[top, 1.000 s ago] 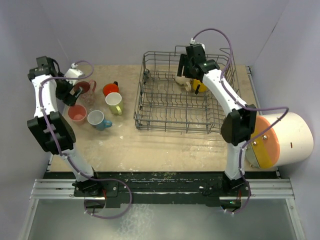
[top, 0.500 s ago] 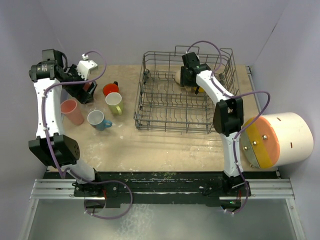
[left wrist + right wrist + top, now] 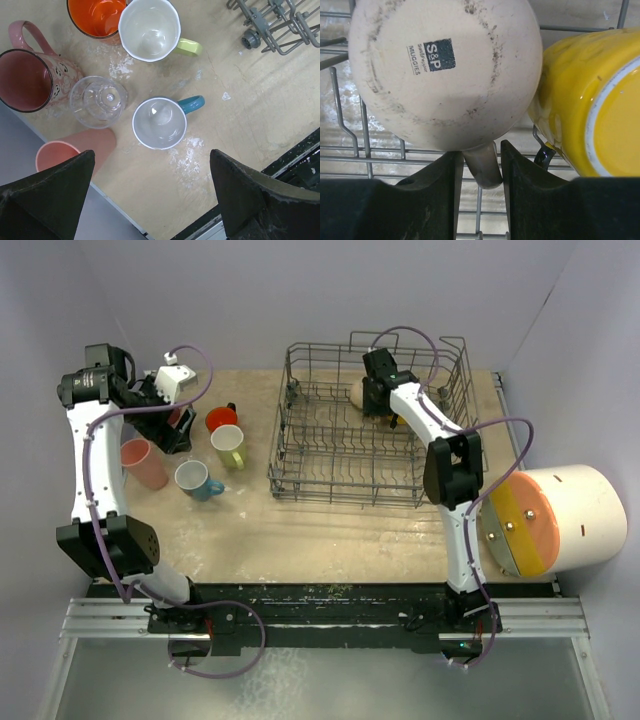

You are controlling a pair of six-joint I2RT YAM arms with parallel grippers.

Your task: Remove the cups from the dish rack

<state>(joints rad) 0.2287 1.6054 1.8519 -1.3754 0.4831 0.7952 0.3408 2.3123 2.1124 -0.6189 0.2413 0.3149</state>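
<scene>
The rack point(image 3: 345, 498) holds two cups near its upper edge in the top view. The beige cup point(image 3: 445, 70) has its base toward the wrist camera, and the yellow cup point(image 3: 585, 100) touches its right side. The right gripper point(image 3: 479, 157) is clenched on the beige cup's handle.

Left of the rack, six cups sit on the desk point(image 3: 330, 530): orange cup point(image 3: 96, 15), green cup point(image 3: 149, 29), pink mug point(image 3: 27, 80), glass point(image 3: 98, 100), blue cup point(image 3: 160, 122) and tumbler point(image 3: 70, 150). The left gripper point(image 3: 151, 155) hangs released above them.

A second ago the right gripper was higher above the rack; it has since dropped to the beige cup. The left arm has lifted off the cups.
</scene>
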